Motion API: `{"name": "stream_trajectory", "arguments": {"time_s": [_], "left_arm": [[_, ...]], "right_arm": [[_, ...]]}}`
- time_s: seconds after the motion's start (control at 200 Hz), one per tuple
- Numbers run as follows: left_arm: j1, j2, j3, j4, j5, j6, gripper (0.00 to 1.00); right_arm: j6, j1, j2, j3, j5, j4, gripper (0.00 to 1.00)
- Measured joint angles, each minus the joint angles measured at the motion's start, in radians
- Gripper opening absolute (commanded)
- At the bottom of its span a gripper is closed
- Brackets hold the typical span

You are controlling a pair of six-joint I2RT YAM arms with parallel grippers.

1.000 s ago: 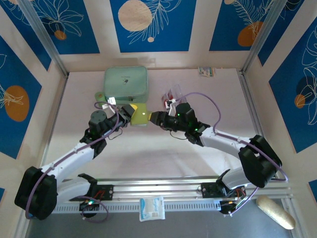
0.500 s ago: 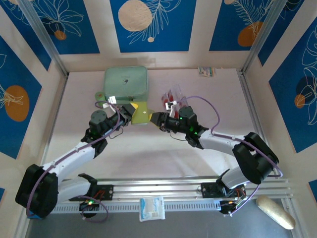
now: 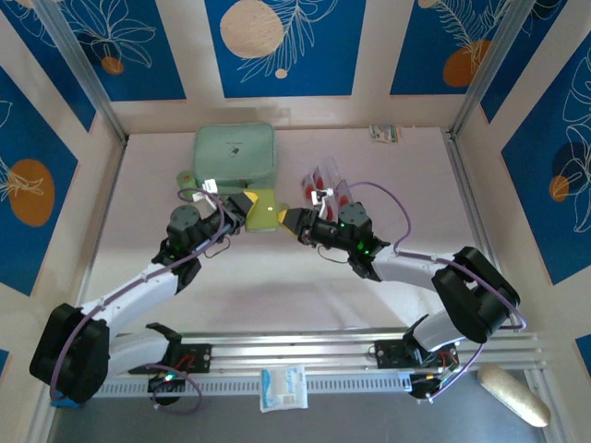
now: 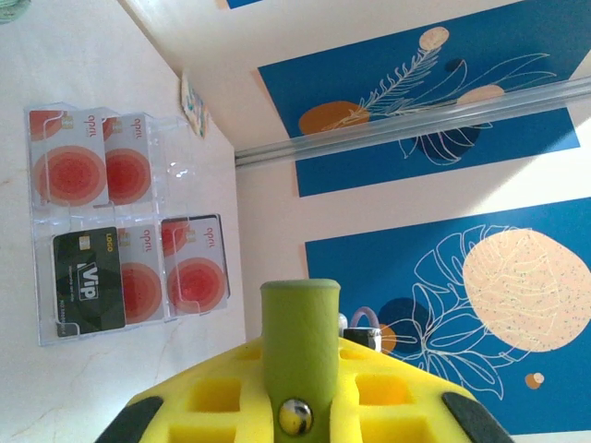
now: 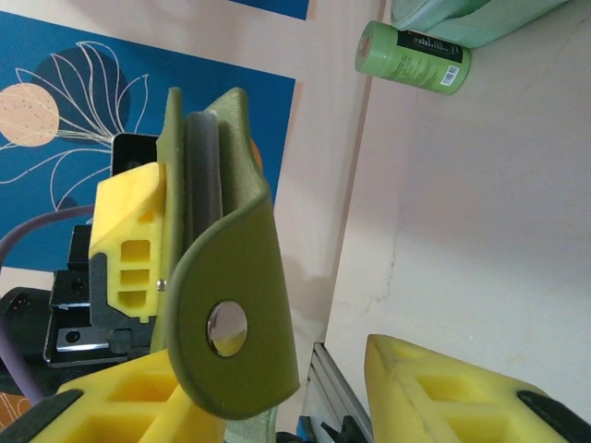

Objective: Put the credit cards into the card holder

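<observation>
Fingers first: the left fingers (image 4: 420, 406) are clamped tight on the card holder (image 4: 297, 341), with its olive strap and snap button sticking up between the yellow pads. The right fingers (image 5: 397, 365) stand partly spread. The holder's flap (image 5: 231, 277) hangs down into the gap beside one of them, with clear space to the other, so no grip on that side.

From above, the left arm (image 3: 138, 281) runs diagonally from its base up to mid-worktop (image 3: 277, 277). The right arm (image 3: 434, 272) has its elbow pushed out to the side and its forearm comes back in toward the centre. Both wrists meet nose to nose with the card holder (image 3: 265, 212) held up between them, just in front of the mint-green zip case (image 3: 235, 153).

The credit cards (image 4: 69, 171) sit in a clear display stand set upright on the worktop, past the right wrist. Most have a big red circle and small red lettering I can't make out. One black card (image 4: 88, 280) reads "VIP".

A green roll (image 5: 413, 57) beside the zip case has a barcode label, print too small to read.
</observation>
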Motion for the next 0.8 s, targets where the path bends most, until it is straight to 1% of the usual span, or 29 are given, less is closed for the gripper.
{"name": "stream_trajectory", "arguments": {"time_s": [0.17,0.525,0.8], "left_arm": [[0.0,0.006,0.0,0.009,0.0,0.0,0.0],[0.0,0.021,-0.002,0.031,-0.012,-0.006,0.0],[0.0,0.023,-0.002,0.039,-0.013,-0.008,0.0]], "right_arm": [[0.016,-0.001,0.003,-0.006,0.0,0.039,0.44],[0.065,-0.003,0.069,-0.006,-0.016,0.135,0.44],[0.084,-0.012,0.072,-0.014,-0.024,0.172,0.44]]}}
